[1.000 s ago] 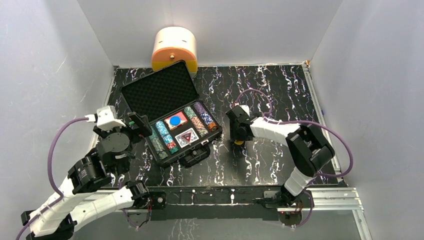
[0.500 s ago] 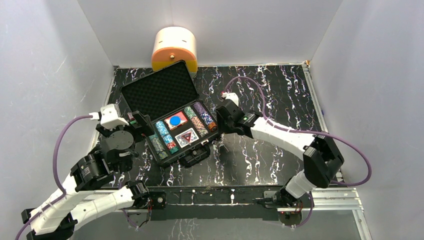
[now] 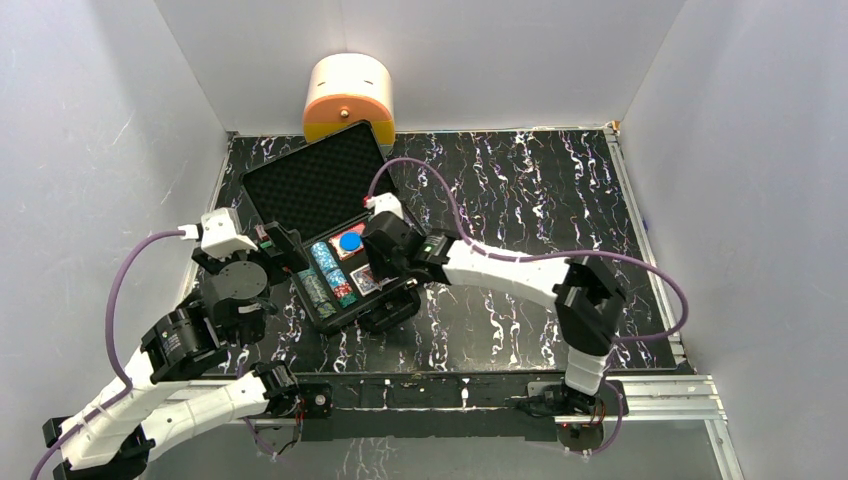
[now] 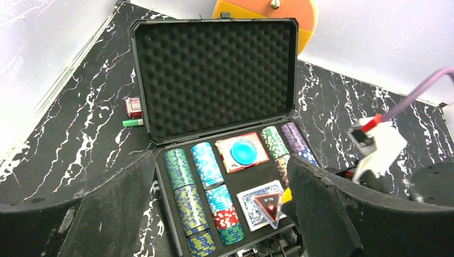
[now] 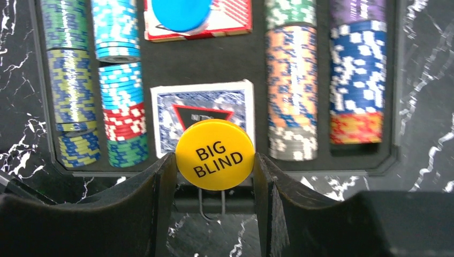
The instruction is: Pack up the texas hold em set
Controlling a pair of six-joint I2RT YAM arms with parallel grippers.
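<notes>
Black marble-look tabletop (image 3: 560, 190), white walls on three sides, both arm bases at the near edge. Nearest in, the right gripper (image 5: 214, 163) is pinching the yellow disc (image 5: 214, 155) marked BIG BLIND, one finger pressed on each side of its rim. The disc hangs over the near rim of the briefcase (image 5: 395, 96), overlapping the near end of the blue card deck (image 5: 176, 115). Can't tell if it's touching the deck.

The left gripper (image 4: 222, 160) sits just beside the case's left edge with its fingers spread wide. That arm fills most of the narrow strip between the case and the left wall.

The case sits left of centre, turned at an angle. Open marble runs from its right side to the right wall.

Inside, rows of poker chips (image 4: 184, 198) flank the decks. Further back, the blue disc (image 4: 244, 151) lies on the red deck (image 4: 260, 147).

The foam lid (image 4: 214, 75) stands open. On the table just left of it are a small red-and-white item (image 4: 132, 106) and a green stick (image 4: 133, 122). Right behind the lid's top edge, against the back wall, is the cream-and-orange container (image 3: 348, 92).
</notes>
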